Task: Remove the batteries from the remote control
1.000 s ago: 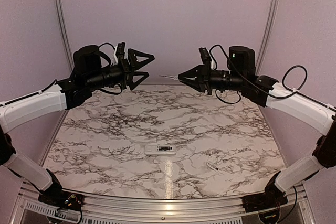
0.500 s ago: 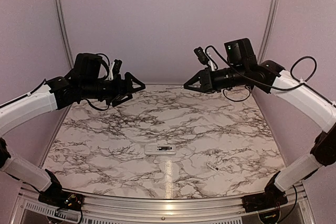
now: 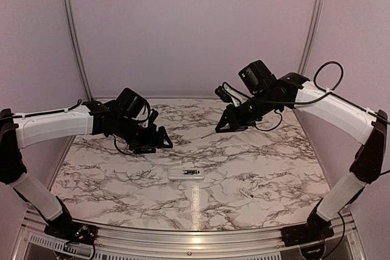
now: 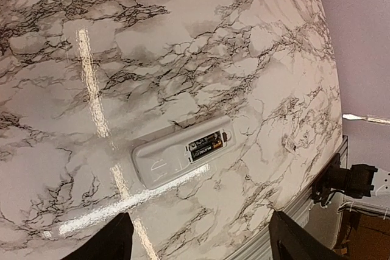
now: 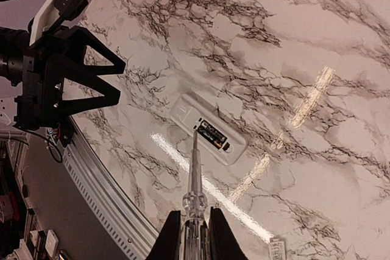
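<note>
The white remote control (image 3: 186, 173) lies near the table's front middle, its open recess facing up. The dark batteries (image 4: 209, 145) sit inside that recess and also show in the right wrist view (image 5: 213, 135). My left gripper (image 3: 159, 141) hovers low, left of and behind the remote, open, with only table between its fingers (image 4: 116, 238). My right gripper (image 3: 222, 127) hangs behind and right of the remote, shut on a thin clear-handled rod (image 5: 194, 168). The rod's tip points down at the recess's end and stays above it.
A small white flat chip (image 3: 247, 193) lies right of the remote near the front edge (image 5: 277, 249). The metal table rim (image 3: 195, 235) runs along the front. Purple walls close in the back and sides.
Both arms came down from high at the back toward the table. The left gripper moved inward and narrowed a little. The right gripper tilted the rod down toward the remote.
</note>
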Tool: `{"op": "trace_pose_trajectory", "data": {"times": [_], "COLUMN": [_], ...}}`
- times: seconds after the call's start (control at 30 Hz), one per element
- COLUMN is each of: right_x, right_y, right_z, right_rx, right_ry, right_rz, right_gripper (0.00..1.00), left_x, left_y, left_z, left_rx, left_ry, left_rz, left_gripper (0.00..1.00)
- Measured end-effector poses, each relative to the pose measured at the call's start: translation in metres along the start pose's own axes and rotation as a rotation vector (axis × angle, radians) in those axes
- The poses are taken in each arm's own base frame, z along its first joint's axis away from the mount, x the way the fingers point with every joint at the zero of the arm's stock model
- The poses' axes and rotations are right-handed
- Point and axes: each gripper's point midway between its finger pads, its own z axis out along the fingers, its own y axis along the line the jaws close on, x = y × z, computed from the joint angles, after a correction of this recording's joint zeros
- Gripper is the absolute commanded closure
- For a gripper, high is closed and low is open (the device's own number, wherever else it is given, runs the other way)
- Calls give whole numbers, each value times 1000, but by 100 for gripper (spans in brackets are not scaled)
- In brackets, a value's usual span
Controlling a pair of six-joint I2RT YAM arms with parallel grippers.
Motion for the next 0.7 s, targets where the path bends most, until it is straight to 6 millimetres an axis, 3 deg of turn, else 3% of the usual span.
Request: {"op": "trace_pose_trajectory", "data": {"times": [0.33, 0.47, 0.7], "right_x": [37, 49, 54], "right_y": [7, 0, -8], "right_z": [48, 60, 68], "right_rx": [88, 126, 152], "right_ry": [201, 256, 281], "right_rz": [-39, -26, -14], "right_gripper": [100, 100, 100], "left_x": [33, 44, 52], "left_y": [15, 16, 26], "left_z": [39, 46, 58], "left_rx": [-57, -68, -101], "left_ry": [141, 170, 202], "left_rz": [-8, -4, -14], "left_gripper": [29, 33, 36]}}
